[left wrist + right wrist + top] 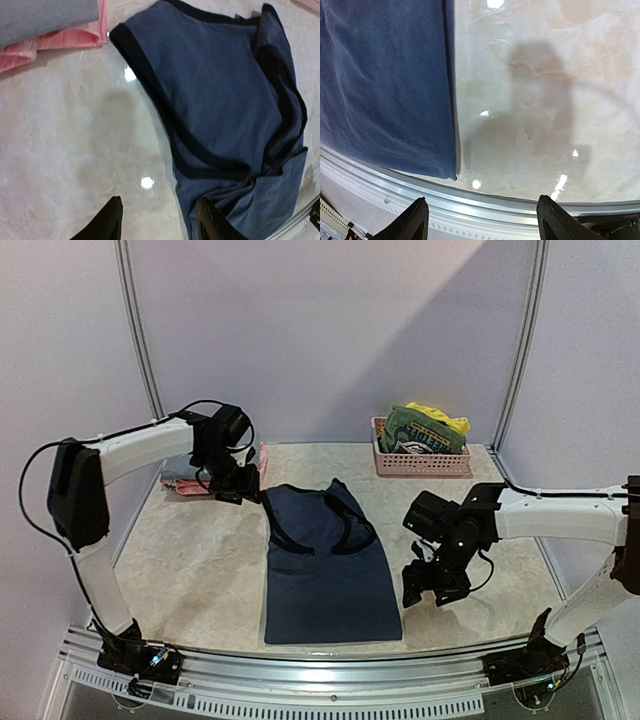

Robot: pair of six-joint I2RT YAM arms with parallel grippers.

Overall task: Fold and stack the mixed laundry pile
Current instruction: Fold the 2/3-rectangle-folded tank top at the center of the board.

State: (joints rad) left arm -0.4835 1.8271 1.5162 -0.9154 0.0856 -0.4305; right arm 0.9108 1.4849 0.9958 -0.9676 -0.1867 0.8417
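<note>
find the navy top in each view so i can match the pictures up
Top external: the navy top lies flat mid-table, between the two arms.
Left wrist: it fills the right half of the picture, dark armhole trim showing.
Right wrist: it takes the left side, one corner close to the metal rail.
Shared landmark: the pale marbled table top that shows beside the cloth in every view.

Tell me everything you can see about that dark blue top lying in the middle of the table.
The navy sleeveless top looks like a soft knit, with darker bands edging its neckline and armholes. It lies spread mostly flat on the marbled table, neck toward the back and hem close to the near edge. The shoulder area is rumpled and partly folded over on one side. No lettering shows. Only the table touches it.
</note>
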